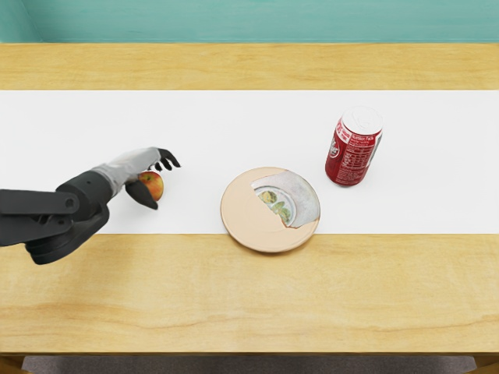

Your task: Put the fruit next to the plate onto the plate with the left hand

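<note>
One arm in frame, which side? /A

Left. It comes in from the left edge, dark upper links, grey forearm. The left hand (146, 178) sits over the white strip (62, 132) that runs across the wooden table (234, 296). Right arm is out of view. /B

Hand state? /A

Loosely cupped, not clamped. The dark fingers (167, 163) reach out past the far side of the fruit (153, 185), tips splayed with a sliver of white showing between them and it. The thumb (145, 195) overlaps its near-left side. Real contact there can't be told from this angle. /B

Fruit position? /A

In the crook of that hand, between thumb and fingers. Small, round, red-orange with a yellow patch. It is over the strip; resting or raised is not readable. It is left of the plate (238, 222), apart from it, bare white between them. Not on the plate. /B

Plate? /A

Round, tan, lying flat across the strip's near edge, partly on wood. The right half carries a grey-white patch with greenish bits; what those are can't be made out. /B

Anything else? /A

A red soda can (353, 148), upright on the strip, up and right of the plate, not touching it. Teal wall (234, 19) behind the table. /B
</note>
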Available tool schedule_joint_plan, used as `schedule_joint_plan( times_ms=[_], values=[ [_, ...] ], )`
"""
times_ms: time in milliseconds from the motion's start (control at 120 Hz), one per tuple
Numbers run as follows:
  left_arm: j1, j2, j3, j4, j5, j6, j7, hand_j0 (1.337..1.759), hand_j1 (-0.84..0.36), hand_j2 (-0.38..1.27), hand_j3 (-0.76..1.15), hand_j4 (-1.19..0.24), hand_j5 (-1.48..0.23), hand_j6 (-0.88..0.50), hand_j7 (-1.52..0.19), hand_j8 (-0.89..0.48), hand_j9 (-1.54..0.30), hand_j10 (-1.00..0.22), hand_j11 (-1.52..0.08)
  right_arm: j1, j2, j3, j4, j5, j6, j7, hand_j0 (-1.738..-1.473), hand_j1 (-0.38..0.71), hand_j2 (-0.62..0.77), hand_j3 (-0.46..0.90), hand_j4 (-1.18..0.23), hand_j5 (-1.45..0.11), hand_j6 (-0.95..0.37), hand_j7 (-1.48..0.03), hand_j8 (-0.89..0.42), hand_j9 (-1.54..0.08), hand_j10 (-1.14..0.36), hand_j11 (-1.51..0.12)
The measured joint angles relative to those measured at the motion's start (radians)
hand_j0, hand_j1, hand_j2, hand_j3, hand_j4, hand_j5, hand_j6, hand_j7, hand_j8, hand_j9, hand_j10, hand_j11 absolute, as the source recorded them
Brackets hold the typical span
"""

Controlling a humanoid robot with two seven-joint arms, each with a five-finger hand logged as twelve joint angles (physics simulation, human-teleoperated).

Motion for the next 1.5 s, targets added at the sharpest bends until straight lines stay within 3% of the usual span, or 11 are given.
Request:
schedule_joint_plan(
  times_ms=[225,458,642,825,1500],
  values=[
    [0.002,0.0,0.02,0.007,0.001,-0.001,0.005,1.658,-0.23,0.09,0.0,-0.49,-0.64,-0.49,-0.64,-0.49,-0.64,-0.49,-0.64,0.0,0.0,0.0,0.0,0.0,0.0,0.0,-1.658,-0.31,-0.01,0.0,-0.03,-0.04,-0.03,-0.04,-0.03,-0.04,-0.03,-0.04],
    [-0.003,0.003,0.026,0.007,0.001,-0.013,0.008,1.654,-0.28,0.14,0.0,-0.59,-0.76,-0.49,-0.77,-0.41,-0.78,-0.58,-0.79,0.0,0.0,0.0,0.0,0.0,0.0,0.0,-1.658,-0.31,-0.01,0.0,-0.03,-0.04,-0.03,-0.04,-0.03,-0.04,-0.03,-0.04],
    [-0.035,0.002,0.028,0.005,-0.012,-0.018,0.009,1.652,-0.31,0.28,0.0,-0.66,-0.88,-0.46,-0.88,-0.39,-0.88,-0.55,-0.89,0.0,0.0,0.0,0.0,0.0,0.0,0.0,-1.658,-0.31,-0.01,0.0,-0.03,-0.04,-0.03,-0.04,-0.03,-0.04,-0.03,-0.04],
    [-0.078,-0.015,0.029,0.0,-0.025,-0.019,0.01,1.651,-0.3,0.22,0.0,-0.69,-0.94,-0.43,-0.94,-0.36,-0.93,-0.52,-0.94,0.0,0.0,0.0,0.0,0.0,0.0,0.0,-1.658,-0.31,-0.01,0.0,-0.03,-0.04,-0.03,-0.04,-0.03,-0.04,-0.03,-0.04],
    [-0.345,-0.367,0.16,0.006,-0.223,-0.004,0.01,1.649,-0.31,0.25,0.0,-0.72,-1.03,-0.39,-1.0,-0.32,-0.99,-0.51,-1.01,0.0,0.0,0.0,0.0,0.0,0.0,0.0,-1.658,-0.31,-0.01,0.0,-0.03,-0.04,-0.03,-0.04,-0.03,-0.04,-0.03,-0.04]
  ],
)
